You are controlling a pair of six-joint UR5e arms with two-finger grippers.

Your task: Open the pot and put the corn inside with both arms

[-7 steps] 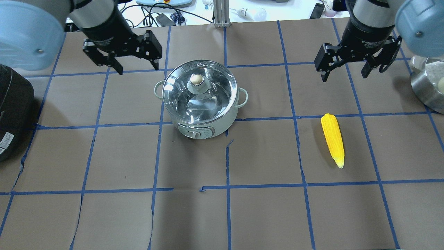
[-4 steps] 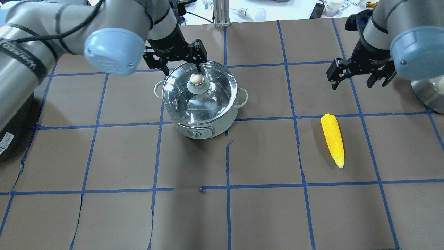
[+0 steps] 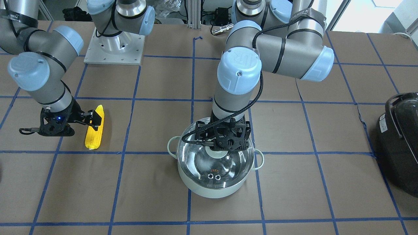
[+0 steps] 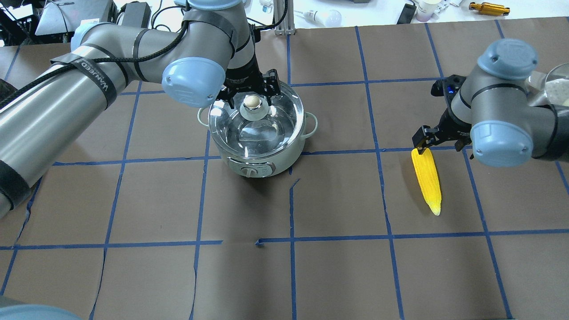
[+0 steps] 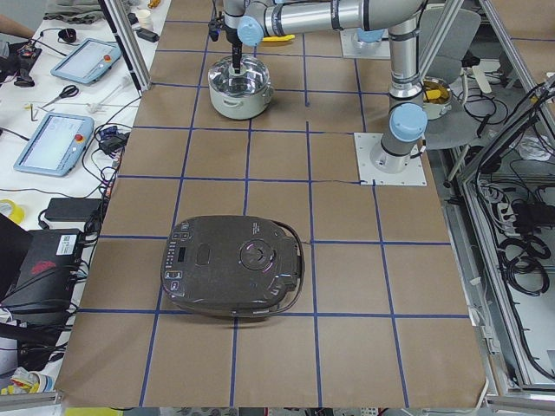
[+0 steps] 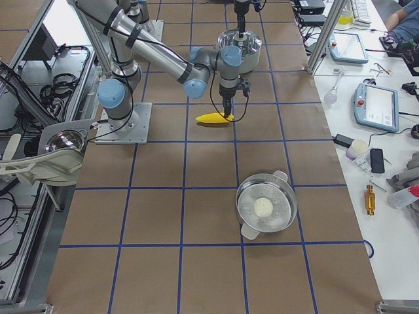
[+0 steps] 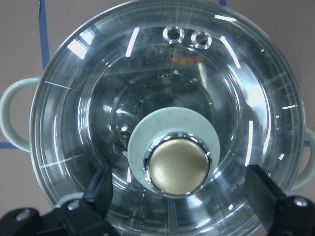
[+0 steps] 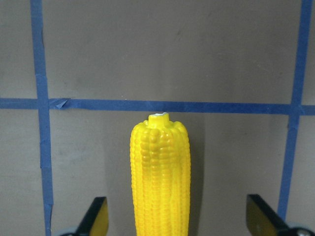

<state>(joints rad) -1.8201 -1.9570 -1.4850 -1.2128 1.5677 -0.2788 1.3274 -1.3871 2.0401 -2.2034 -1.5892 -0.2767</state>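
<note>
The pale mint-green pot (image 4: 255, 153) stands mid-table with its clear glass lid (image 4: 266, 129) on. My left gripper (image 4: 250, 94) is open right over the lid, one finger on each side of the beige knob (image 7: 179, 164), not closed on it; it also shows in the front-facing view (image 3: 225, 143). The yellow corn (image 4: 427, 178) lies flat to the right, pointed end toward the table's near edge. My right gripper (image 4: 442, 144) is open and hangs low over the corn's blunt end (image 8: 160, 182), which lies between the fingers (image 8: 96, 219) in the right wrist view.
A large black appliance (image 3: 400, 143) sits at the table's left end. An open steel pot with a round pale item inside sits at the right end, its rim showing behind my right arm. Blue tape lines grid the brown table cover.
My left gripper has swung from behind-left of the pot to over the lid knob. My right gripper has come down and toward the corn's blunt end. Pot and corn have not moved.
</note>
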